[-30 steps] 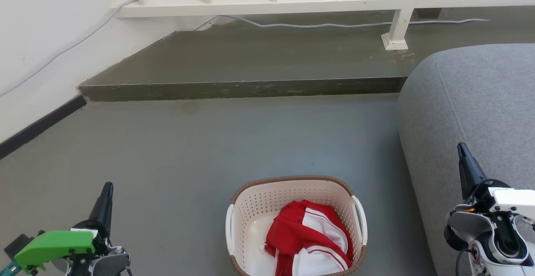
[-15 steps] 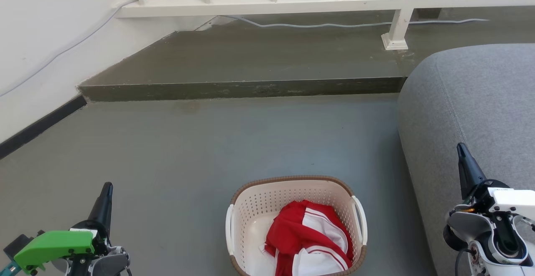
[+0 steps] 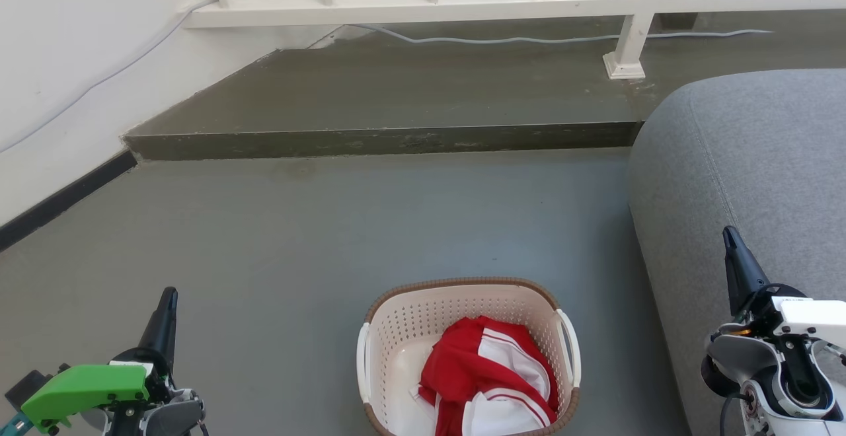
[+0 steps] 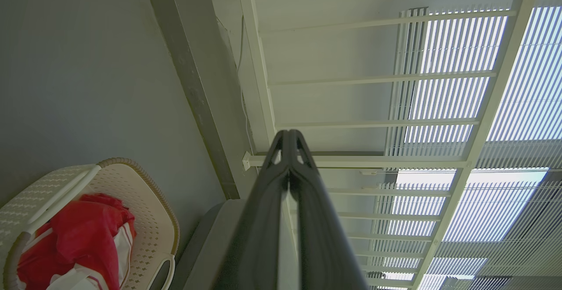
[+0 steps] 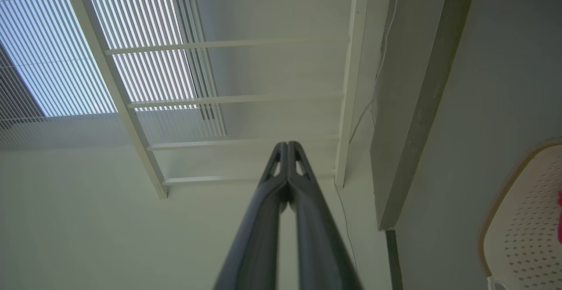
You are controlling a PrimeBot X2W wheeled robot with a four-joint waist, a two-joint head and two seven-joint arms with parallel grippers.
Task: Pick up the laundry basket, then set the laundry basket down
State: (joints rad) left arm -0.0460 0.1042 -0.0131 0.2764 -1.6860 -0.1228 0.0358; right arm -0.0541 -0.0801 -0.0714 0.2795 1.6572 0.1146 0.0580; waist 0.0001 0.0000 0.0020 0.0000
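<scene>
The laundry basket (image 3: 456,304), cream-white and perforated with a brown rim and white side handles, stands on the grey floor at the bottom middle of the head view, with red and white cloth (image 3: 489,383) inside. It also lies at the lower left of the left wrist view (image 4: 145,202) and at the right edge of the right wrist view (image 5: 527,219). My left gripper (image 3: 170,294) is shut, well left of the basket, holding nothing. My right gripper (image 3: 729,232) is shut too, to the basket's right, over the sofa. Both sets of tips meet in the wrist views (image 4: 289,132) (image 5: 287,144).
A grey sofa (image 3: 760,178) fills the right side, close to the basket. A raised concrete step (image 3: 383,139) crosses ahead, with a white railing (image 3: 429,6) and a cable (image 3: 502,39) behind. A white wall (image 3: 66,59) with dark skirting runs along the left.
</scene>
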